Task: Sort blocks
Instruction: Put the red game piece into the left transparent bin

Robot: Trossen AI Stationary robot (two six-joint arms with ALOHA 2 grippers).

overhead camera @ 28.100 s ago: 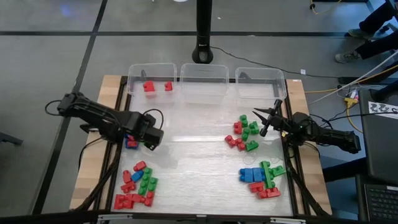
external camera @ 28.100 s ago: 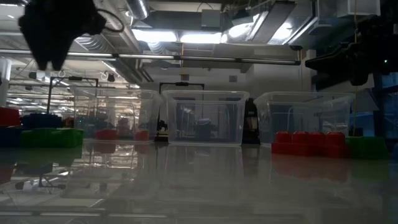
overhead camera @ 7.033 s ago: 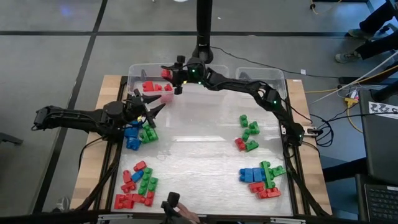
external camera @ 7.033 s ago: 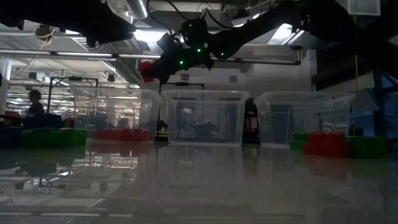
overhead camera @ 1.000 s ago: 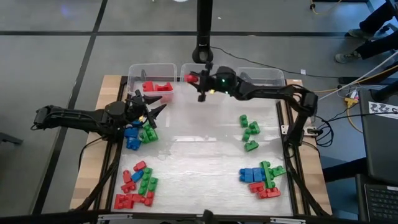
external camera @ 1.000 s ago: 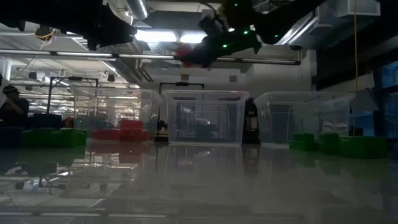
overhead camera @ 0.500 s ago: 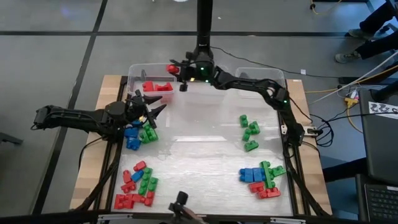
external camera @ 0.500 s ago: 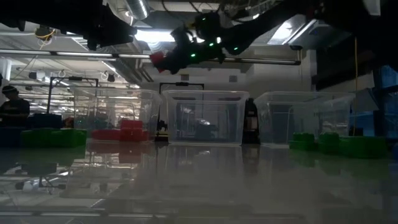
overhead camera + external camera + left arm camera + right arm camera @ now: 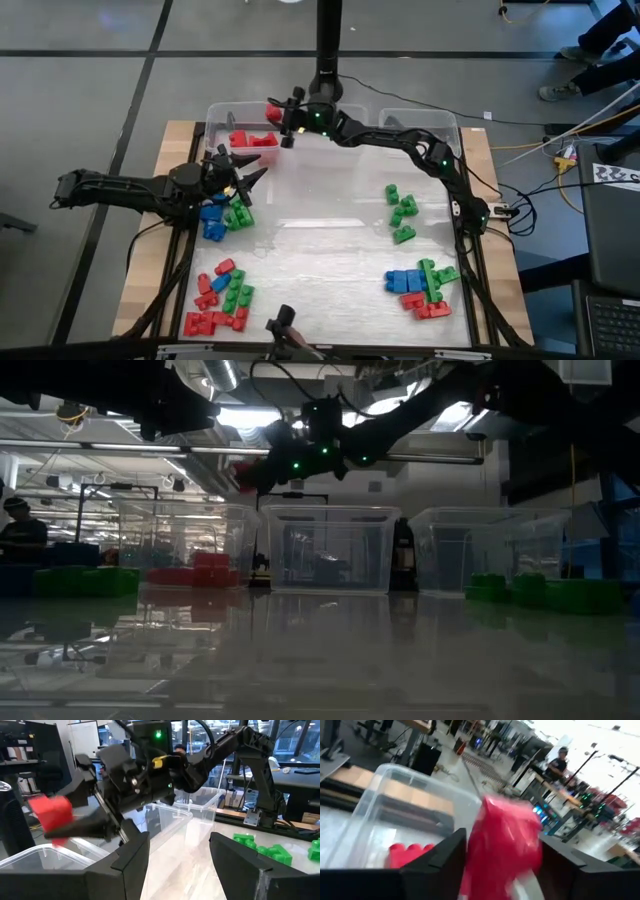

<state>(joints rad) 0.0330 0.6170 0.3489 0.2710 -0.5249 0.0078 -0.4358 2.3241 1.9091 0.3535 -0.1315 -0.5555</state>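
Stretching across the far half of the desk [image 9: 330, 250], the right arm reaches toward eleven o'clock, and its right hand [image 9: 276, 111] hangs over the far right corner of the left bin [image 9: 215, 120], fingers opening around a red block [image 9: 272, 110]. Through the right wrist camera that red block fills the gap between the two dark fingers [image 9: 445, 865], with the clear bin wall below it. From the low camera the hand sits high above the bins, green lights glowing on the wrist.

Three clear bins line the twelve o'clock edge; the left one has a few red blocks [image 9: 245, 139] lying in it, while the middle bin [image 9: 325, 110] and right bin [image 9: 420, 120] look bare.

At nine o'clock the left arm lies low, its left hand [image 9: 243, 178] half open just above a small blue and green cluster [image 9: 222, 216].

Loose blocks sit in groups: green ones [image 9: 400, 212] at three o'clock, a blue, green and red heap [image 9: 420, 288] at five o'clock, and a red and green heap [image 9: 220, 300] at seven o'clock.
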